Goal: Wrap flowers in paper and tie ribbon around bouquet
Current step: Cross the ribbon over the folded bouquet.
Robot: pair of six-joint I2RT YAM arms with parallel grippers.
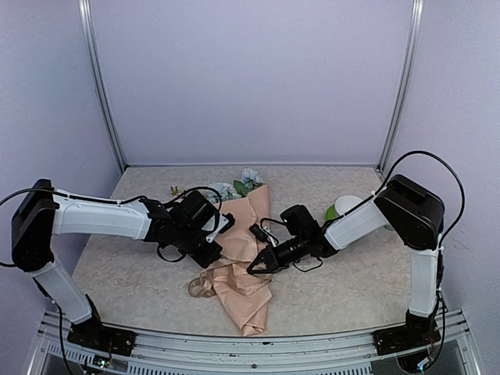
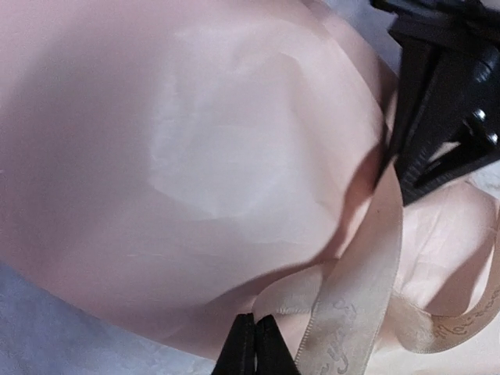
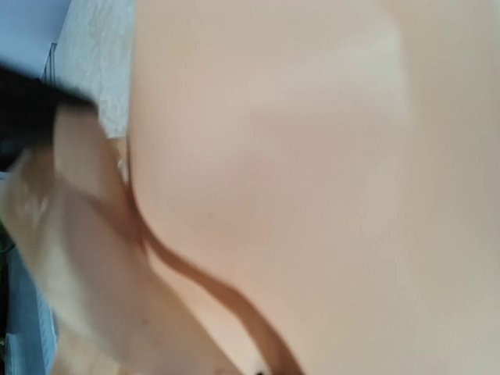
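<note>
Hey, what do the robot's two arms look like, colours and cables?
The left arm and right arm have white tubular links and bulky black joint housings. The left end effector and right end effector are black. Thin black cables loop alongside both.

The overhead view is sharp under soft, even light, with faint shadows beneath the arms [image 1: 101, 217] on the tabletop [image 1: 117, 262]. In the left wrist view the paper [image 2: 195, 156] carries a pale sheen, and deep shadow lies under its fold beside the ribbon [image 2: 359, 312]. The right wrist view is partly blurred, the gripper too close to focus.
</note>
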